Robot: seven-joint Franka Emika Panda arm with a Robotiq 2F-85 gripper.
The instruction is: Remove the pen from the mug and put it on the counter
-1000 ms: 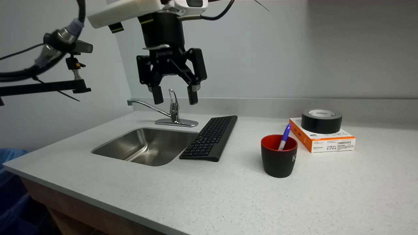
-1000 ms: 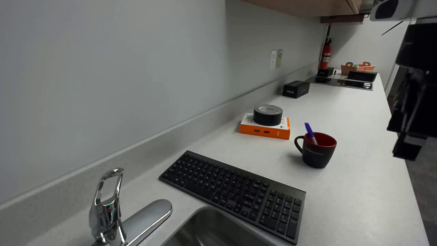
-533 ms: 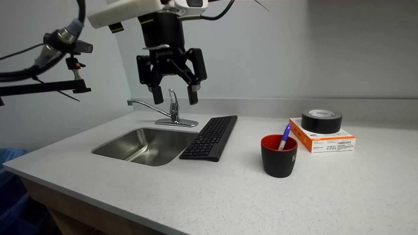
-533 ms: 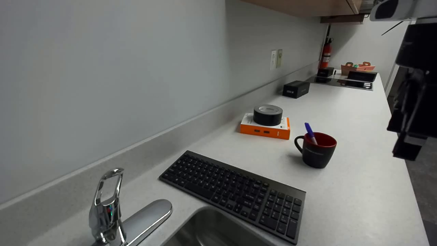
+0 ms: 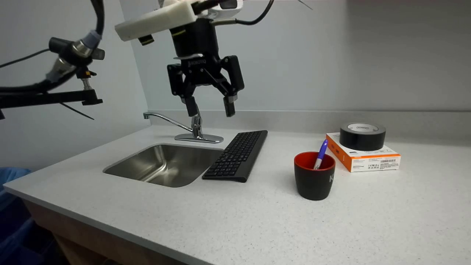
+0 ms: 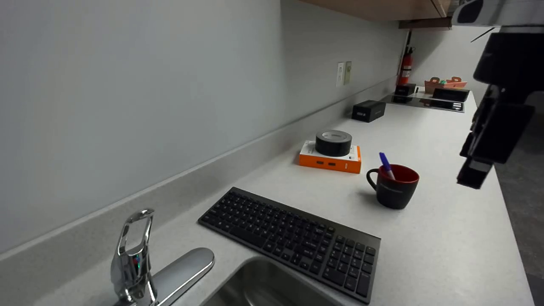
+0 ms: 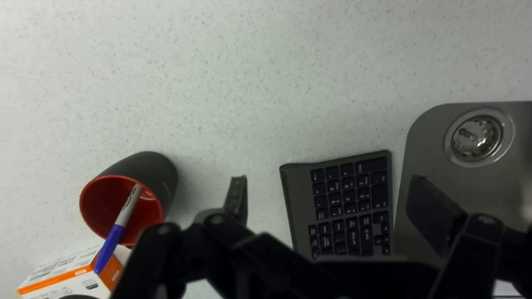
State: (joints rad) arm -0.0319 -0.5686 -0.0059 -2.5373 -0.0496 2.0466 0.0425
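The pen [image 5: 321, 154] has a blue-purple cap and a pale grey barrel. It leans in the mug [image 5: 314, 186], cap end up and sticking out past the rim. The mug is black outside and red inside and stands upright on the light grey counter [image 5: 265, 224]. Pen [image 6: 385, 163] and mug [image 6: 395, 194] also show in an exterior view, with the handle. In the wrist view the pen [image 7: 114, 236] and mug [image 7: 153, 170] lie left of the jaws. My gripper [image 5: 211, 106] is open and empty, high above the counter and apart from the mug.
A black keyboard [image 5: 237, 156] lies beside the steel sink [image 5: 162, 165]; a faucet [image 5: 197, 129] stands behind the sink. A white and orange box [image 5: 373, 162] with a black tape roll [image 5: 362, 138] on it stands behind the mug. A black box [image 6: 368, 111] stands farther along the counter.
The arm was still between the two earlier moments. Since then my gripper has shifted a little toward the mug's side, still open. The pen and mug have not moved.
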